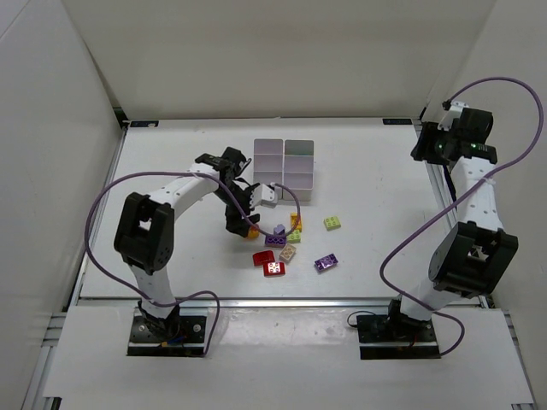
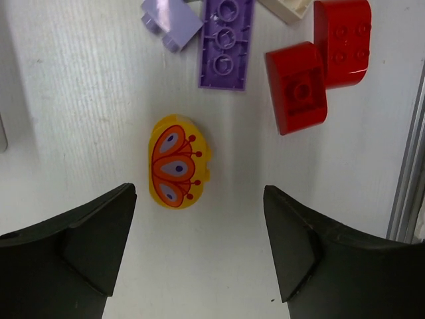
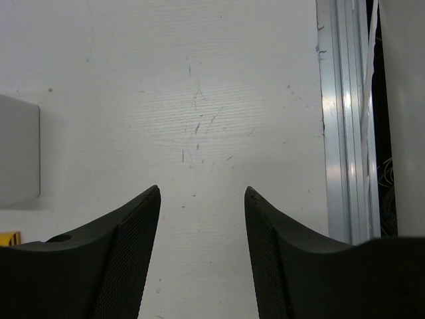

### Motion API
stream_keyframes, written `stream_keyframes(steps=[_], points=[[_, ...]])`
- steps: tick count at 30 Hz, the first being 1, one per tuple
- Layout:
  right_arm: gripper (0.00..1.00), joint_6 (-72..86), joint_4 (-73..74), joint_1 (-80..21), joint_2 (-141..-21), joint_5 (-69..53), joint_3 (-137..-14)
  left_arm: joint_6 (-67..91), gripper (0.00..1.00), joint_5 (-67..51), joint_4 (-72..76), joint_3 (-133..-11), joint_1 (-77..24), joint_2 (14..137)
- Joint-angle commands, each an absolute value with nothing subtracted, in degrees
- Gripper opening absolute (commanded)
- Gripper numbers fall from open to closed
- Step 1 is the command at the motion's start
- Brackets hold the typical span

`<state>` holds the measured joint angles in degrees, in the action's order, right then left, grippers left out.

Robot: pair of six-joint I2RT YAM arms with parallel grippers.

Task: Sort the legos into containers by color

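white table (image 1: 171,154) | metal rail (image 3: 339,133) at edge | white walls (image 1: 51,128)

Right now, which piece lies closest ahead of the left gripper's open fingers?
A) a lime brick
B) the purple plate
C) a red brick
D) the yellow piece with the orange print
D: in the left wrist view the yellow piece lies just ahead of the left gripper, untouched; the purple plate and red bricks sit farther off.

Loose coloured legos (image 1: 275,240) lie clustered just beside the joined white containers (image 1: 285,162).
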<state>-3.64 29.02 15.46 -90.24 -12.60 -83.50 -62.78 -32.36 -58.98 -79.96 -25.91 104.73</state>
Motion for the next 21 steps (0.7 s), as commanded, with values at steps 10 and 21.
stream_keyframes(steps=[10, 21], points=[[0.59, -2.8, 26.8, 15.4, -87.4, -14.8, -81.7, -65.0, 0.83, -27.5, -55.6, -78.9, -27.9, 108.2], [0.6, -2.8, 26.1, 15.5, -87.5, -14.9, -80.6, -63.5, 0.76, -24.2, -50.0, -77.2, -27.8, 109.3]])
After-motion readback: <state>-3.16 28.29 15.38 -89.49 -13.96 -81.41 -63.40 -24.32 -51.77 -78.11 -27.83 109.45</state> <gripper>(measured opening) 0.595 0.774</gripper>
